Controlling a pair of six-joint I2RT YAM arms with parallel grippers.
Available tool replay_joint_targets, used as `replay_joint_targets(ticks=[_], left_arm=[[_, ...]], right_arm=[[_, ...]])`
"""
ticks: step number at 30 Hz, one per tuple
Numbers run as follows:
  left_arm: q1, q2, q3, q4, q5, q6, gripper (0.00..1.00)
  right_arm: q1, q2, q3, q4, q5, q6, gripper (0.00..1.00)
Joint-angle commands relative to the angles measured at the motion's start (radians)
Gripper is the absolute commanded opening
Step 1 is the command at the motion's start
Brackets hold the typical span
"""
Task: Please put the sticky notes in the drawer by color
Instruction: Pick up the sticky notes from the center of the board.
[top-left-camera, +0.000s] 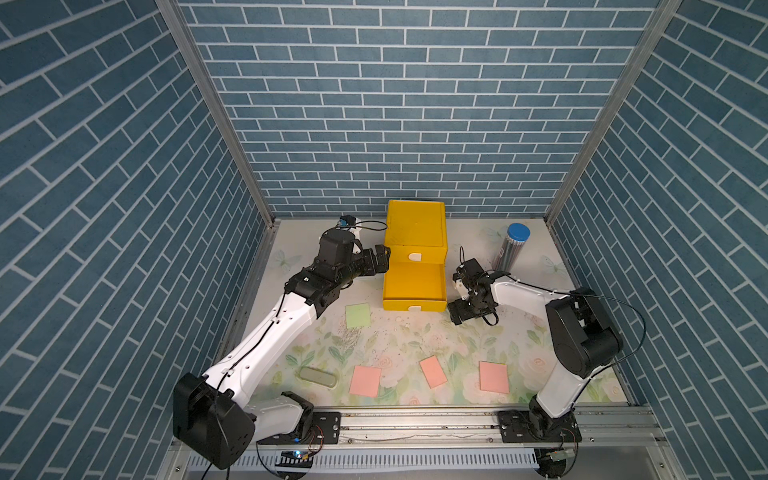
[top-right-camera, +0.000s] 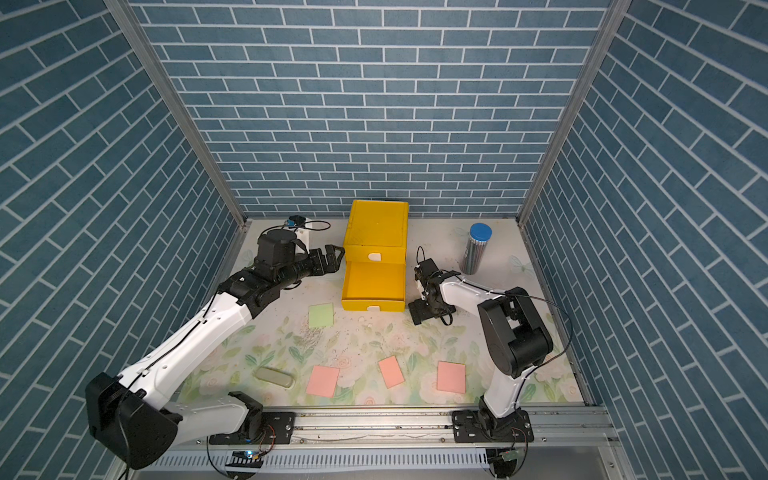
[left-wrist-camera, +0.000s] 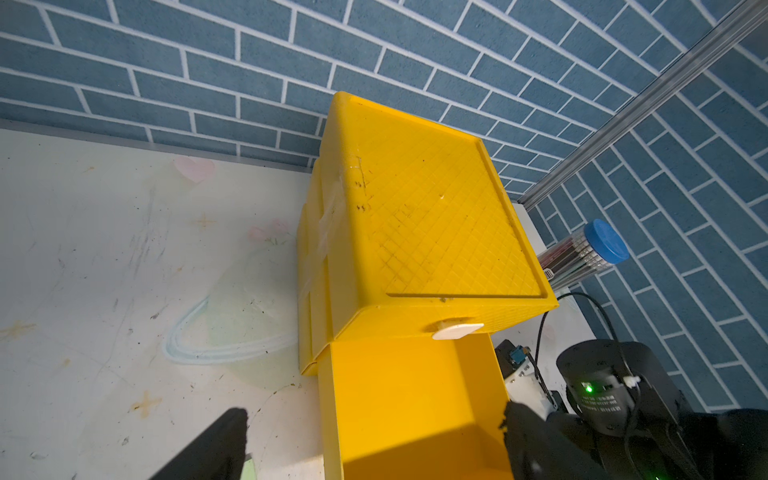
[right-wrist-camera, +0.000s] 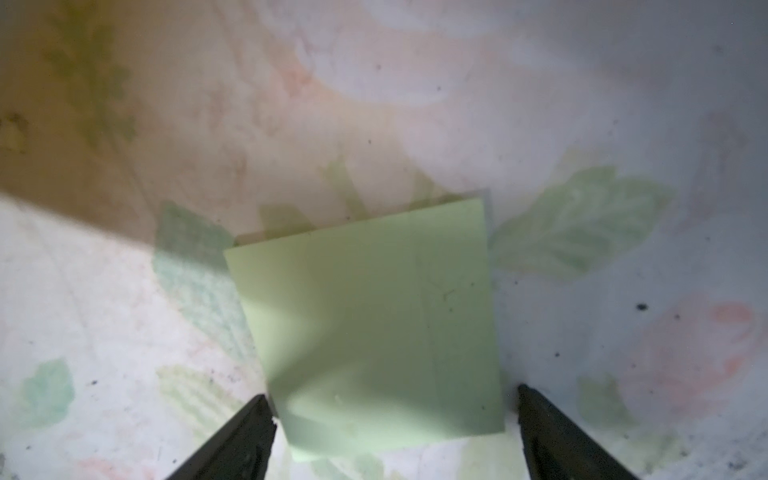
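Note:
The yellow drawer (top-left-camera: 415, 226) cabinet stands at the back centre, with a lower drawer (top-left-camera: 413, 282) pulled out and its inside bare. My left gripper (top-left-camera: 380, 259) hangs open beside the cabinet's left side; in the left wrist view its fingertips (left-wrist-camera: 237, 419) straddle the open drawer (left-wrist-camera: 399, 399). To the right of the open drawer, my right gripper (top-left-camera: 465, 313) points down at the mat. Its open jaws stand on either side of a pale green sticky note (right-wrist-camera: 374, 324), which the top views hide. Another green note (top-left-camera: 358, 315) and three pink notes (top-left-camera: 365, 380) (top-left-camera: 433, 372) (top-left-camera: 493, 376) lie on the mat.
A blue-capped grey cylinder (top-left-camera: 510, 249) stands at the back right. A grey-green oblong case (top-left-camera: 318, 376) lies at the front left, beside the left arm. Blue brick walls close three sides, and a metal rail (top-left-camera: 415, 424) runs along the front.

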Motion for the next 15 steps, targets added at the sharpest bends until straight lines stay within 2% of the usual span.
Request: replay_joint_targets(ticks=[1, 10, 15], left_arm=[[0.004, -0.028, -0.019, -0.001, -0.002, 0.007, 1.00], [0.005, -0.035, -0.035, 0.002, -0.012, 0.012, 1.00], [0.006, -0.031, -0.031, 0.006, 0.003, 0.010, 1.00]], right_arm=[[-0.007, 0.059, 0.020, -0.005, 0.011, 0.005, 0.93], [-0.008, 0.089, 0.000, 0.000, -0.029, -0.006, 0.84], [-0.022, 0.101, 0.008, -0.006, -0.027, -0.022, 0.92]])
